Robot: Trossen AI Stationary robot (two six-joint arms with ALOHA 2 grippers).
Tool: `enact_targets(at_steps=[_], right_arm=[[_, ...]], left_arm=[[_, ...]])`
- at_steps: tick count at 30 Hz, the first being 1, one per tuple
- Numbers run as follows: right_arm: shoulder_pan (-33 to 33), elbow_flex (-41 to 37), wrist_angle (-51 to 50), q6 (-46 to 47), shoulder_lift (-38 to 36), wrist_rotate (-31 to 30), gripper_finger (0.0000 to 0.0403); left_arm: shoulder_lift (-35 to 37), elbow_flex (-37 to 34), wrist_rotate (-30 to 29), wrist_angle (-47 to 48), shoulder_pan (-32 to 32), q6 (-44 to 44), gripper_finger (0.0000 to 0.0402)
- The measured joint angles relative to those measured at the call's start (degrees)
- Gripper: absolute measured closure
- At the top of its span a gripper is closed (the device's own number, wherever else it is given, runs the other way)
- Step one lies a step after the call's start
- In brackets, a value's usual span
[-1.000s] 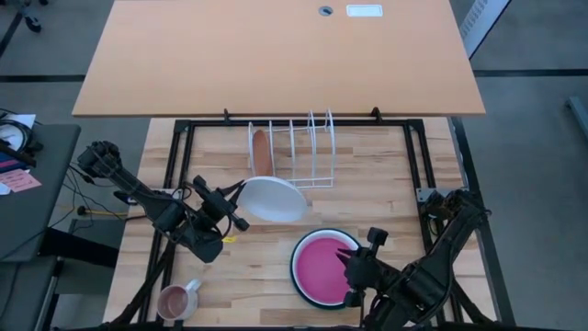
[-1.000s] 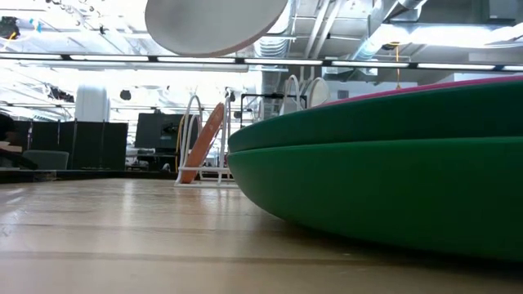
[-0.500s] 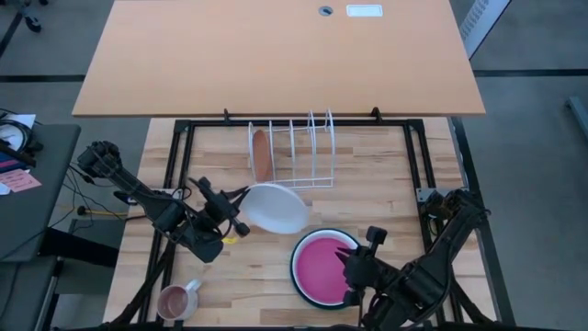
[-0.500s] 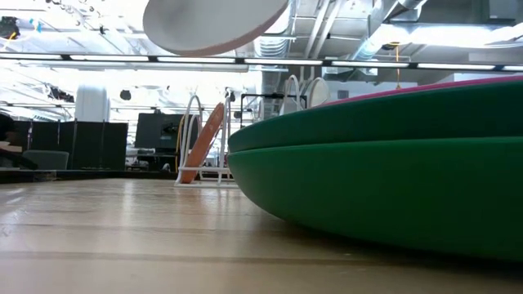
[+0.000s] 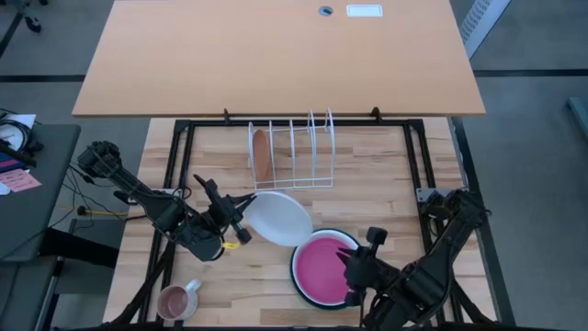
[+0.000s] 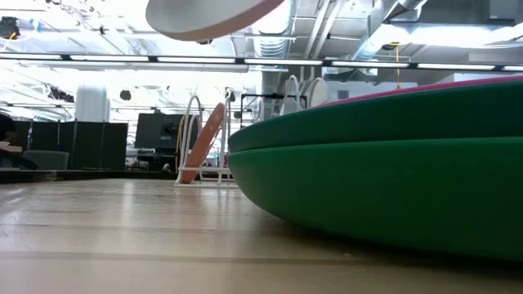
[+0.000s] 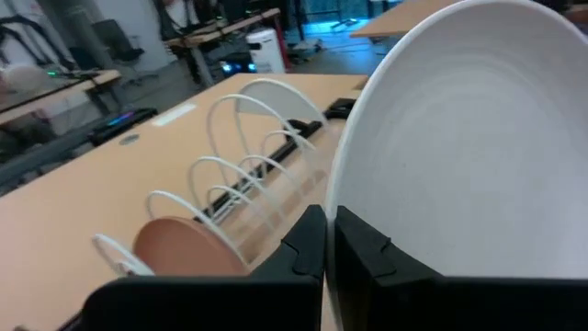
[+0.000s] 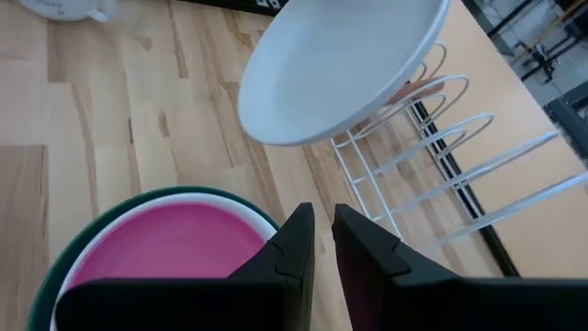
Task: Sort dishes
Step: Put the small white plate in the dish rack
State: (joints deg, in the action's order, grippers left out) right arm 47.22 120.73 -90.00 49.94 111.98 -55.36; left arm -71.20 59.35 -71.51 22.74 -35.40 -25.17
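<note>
We find the rack at the table's back middle, one plate standing in its leftmost slot. In front of it our left gripper holds another plate off the table. Right of that, stacked plates lie before the right gripper, probably two. The mug sits front left.

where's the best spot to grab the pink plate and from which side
Judging by its pose, grip the pink plate by its raised rim, coming from the right gripper's side. It lies flat, nested in a green plate, so only the edge offers something to pinch.
</note>
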Motion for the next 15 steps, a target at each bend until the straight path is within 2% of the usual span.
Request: enact_targets(at_steps=[10,15], right_arm=[[1.9,0.0,0.0,-4.8,0.0,0.0,0.0351],[1.8,0.0,0.0,-6.4,0.0,-0.1,0.0351]], left_arm=[[0.0,0.0,10.1,-1.0,0.0,-1.8,0.0401],[0.0,0.0,12.0,-2.9,0.0,-2.1,0.0401]])
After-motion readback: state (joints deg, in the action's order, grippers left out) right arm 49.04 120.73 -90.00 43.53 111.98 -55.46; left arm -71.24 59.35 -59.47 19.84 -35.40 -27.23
